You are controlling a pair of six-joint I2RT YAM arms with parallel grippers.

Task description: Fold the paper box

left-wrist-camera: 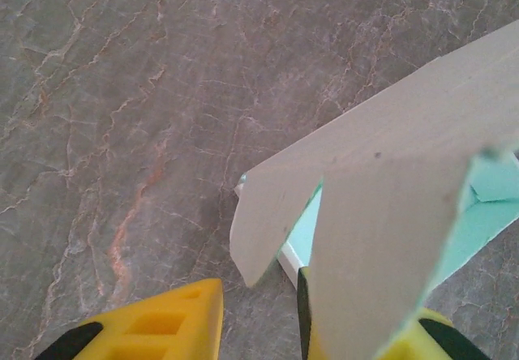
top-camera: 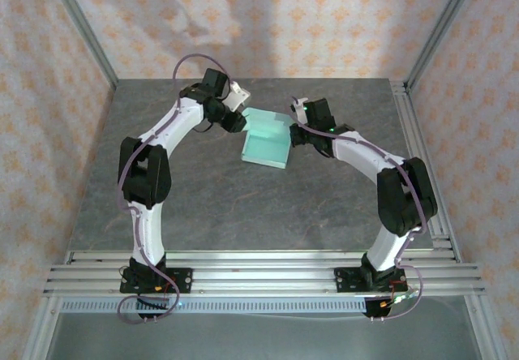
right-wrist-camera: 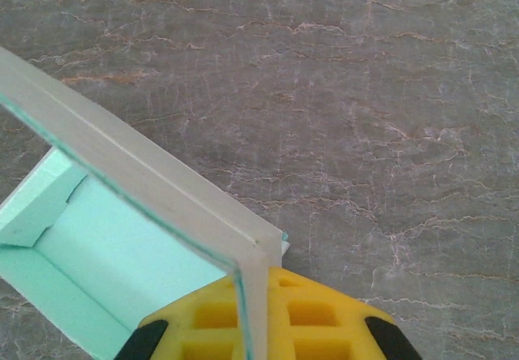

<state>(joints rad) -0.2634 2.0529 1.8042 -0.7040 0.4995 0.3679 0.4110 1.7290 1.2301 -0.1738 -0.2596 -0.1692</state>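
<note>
The paper box (top-camera: pixel 268 137) is thin matt card (rather smooth on both faces). The surface (top-camera: pixel 243 206) looks like dull veined stone. The left hand (left-wrist-camera: pixel 259 295) has fingers (left-wrist-camera: pixel 162 327) of yellow matt plastic.

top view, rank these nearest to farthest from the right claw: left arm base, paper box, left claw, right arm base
1. paper box, pinched in the right claw, centre
2. left claw, at the box's left side
3. right arm base, near edge, right
4. left arm base, near edge, left
</note>
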